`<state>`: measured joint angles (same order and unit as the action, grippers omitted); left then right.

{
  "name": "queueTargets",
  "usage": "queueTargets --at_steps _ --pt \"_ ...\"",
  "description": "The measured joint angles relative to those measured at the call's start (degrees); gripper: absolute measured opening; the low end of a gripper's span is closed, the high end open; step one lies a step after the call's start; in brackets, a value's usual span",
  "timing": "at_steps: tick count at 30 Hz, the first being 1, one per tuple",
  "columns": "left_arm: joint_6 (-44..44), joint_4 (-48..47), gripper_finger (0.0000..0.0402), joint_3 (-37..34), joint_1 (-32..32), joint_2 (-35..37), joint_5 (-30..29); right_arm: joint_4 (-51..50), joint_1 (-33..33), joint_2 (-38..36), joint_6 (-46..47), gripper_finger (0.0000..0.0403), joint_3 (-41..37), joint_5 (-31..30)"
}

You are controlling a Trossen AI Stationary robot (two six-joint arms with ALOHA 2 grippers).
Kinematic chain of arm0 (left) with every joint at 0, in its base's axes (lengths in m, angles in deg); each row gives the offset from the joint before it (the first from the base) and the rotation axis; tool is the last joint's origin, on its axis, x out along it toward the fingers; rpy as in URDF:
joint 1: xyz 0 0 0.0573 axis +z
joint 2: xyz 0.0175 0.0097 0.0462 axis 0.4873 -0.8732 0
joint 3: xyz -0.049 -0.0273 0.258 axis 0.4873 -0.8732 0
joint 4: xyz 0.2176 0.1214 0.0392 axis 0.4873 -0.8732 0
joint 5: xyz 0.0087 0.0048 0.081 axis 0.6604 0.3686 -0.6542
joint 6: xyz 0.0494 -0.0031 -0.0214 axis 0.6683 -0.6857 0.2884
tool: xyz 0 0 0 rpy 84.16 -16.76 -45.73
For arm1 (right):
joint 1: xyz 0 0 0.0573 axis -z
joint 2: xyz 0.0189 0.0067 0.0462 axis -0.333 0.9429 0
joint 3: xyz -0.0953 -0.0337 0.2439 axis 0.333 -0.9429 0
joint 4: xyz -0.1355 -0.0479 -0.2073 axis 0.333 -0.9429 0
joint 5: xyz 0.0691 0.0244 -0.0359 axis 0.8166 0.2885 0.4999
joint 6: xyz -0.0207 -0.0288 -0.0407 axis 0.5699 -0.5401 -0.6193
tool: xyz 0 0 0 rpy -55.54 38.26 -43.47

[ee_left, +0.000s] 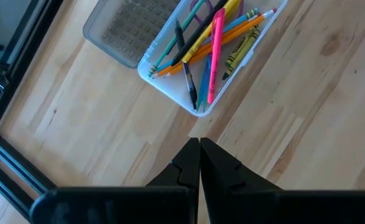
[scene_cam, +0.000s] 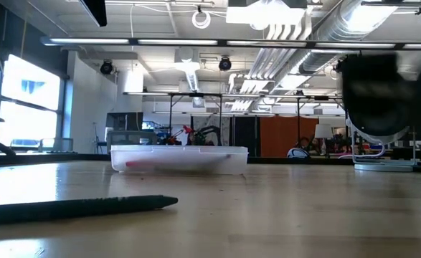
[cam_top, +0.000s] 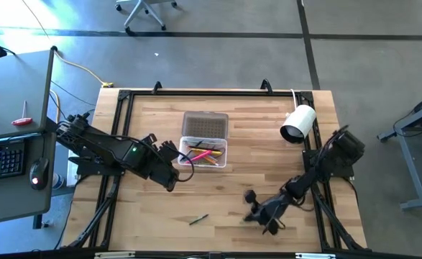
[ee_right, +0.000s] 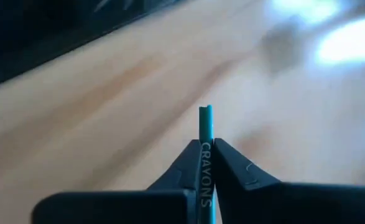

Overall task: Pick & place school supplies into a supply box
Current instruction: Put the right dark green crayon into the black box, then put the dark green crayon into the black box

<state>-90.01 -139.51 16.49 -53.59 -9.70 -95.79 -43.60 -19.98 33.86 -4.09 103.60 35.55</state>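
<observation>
The clear supply box [cam_top: 203,152] stands mid-table, its grey textured lid [cam_top: 205,124] lying open on the far side. Inside lie several pens, pencils and crayons [ee_left: 210,50], orange, yellow, pink, green and black. My left gripper [ee_left: 199,149] hangs shut just left of the box [cam_top: 175,169], holding nothing. My right gripper [ee_right: 207,152] is low over the table's near right part [cam_top: 254,214], shut on a teal crayon [ee_right: 206,124]. One dark crayon [cam_top: 198,219] lies flat on the wood near the front edge, also in the low view [scene_cam: 81,208]. My right gripper pinches the teal crayon between its two fingertips, on the printed paper wrap [ee_right: 206,163]. The crayon runs along the fingers, and its free end [ee_right: 206,115] sticks out a little past them. Whether the crayon is clear of the table, I cannot tell.
A white cylindrical lamp stands at the table's far right. A black frame [cam_top: 124,97] runs round the tabletop. Bare wood [cam_top: 160,208] lies between the box and the front edge. A desk with a keyboard [cam_top: 2,158] stands to the left of the table.
</observation>
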Motion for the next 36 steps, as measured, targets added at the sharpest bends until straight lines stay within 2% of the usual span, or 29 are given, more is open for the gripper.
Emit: queueTargets --at_steps 4,8,9,12,14,17,20,25,28,36 --pt "0.0 0.0 0.0049 0.0 0.0 0.0 0.0 2.7 4.7 -7.1 -8.2 0.0006 0.4 -7.1" --pt "0.0 0.1 0.0049 0.0 0.0 0.0 -0.7 6.5 12.9 -11.6 -7.9 0.0011 0.3 -11.9" --pt "0.0 0.0 0.0049 0.0 0.0 0.0 -0.8 7.3 15.2 -12.1 -7.0 0.0010 0.4 -11.3" --pt "0.0 0.1 0.0049 0.0 0.0 0.0 -1.9 6.5 22.2 -11.5 -6.1 0.0006 1.9 -3.1" --pt "0.0 0.1 0.0049 0.0 0.0 0.0 -2.4 5.2 25.9 -9.8 -6.3 0.0003 3.7 -0.2" --pt "0.0 0.6 0.0049 0.0 0.0 0.0 -2.7 3.0 30.5 -6.9 -3.8 0.0003 7.7 -3.7" --pt "0.0 1.2 0.0049 0.0 0.0 0.0 -2.8 -4.5 34.3 -3.2 1.2 0.0005 11.3 -7.0" --pt "0.0 1.5 0.0049 0.0 0.0 0.0 -2.9 -13.6 37.9 3.2 5.9 0.0006 17.6 -6.2" --pt "0.0 1.5 0.0049 0.0 0.0 0.0 -3.0 -15.7 38.6 6.8 6.6 0.0013 20.5 -5.2" --pt "1.3 1.4 0.0049 0.0 0.0 0.0 -3.0 -18.4 37.1 9.1 -0.7 0.0067 26.2 -6.4"
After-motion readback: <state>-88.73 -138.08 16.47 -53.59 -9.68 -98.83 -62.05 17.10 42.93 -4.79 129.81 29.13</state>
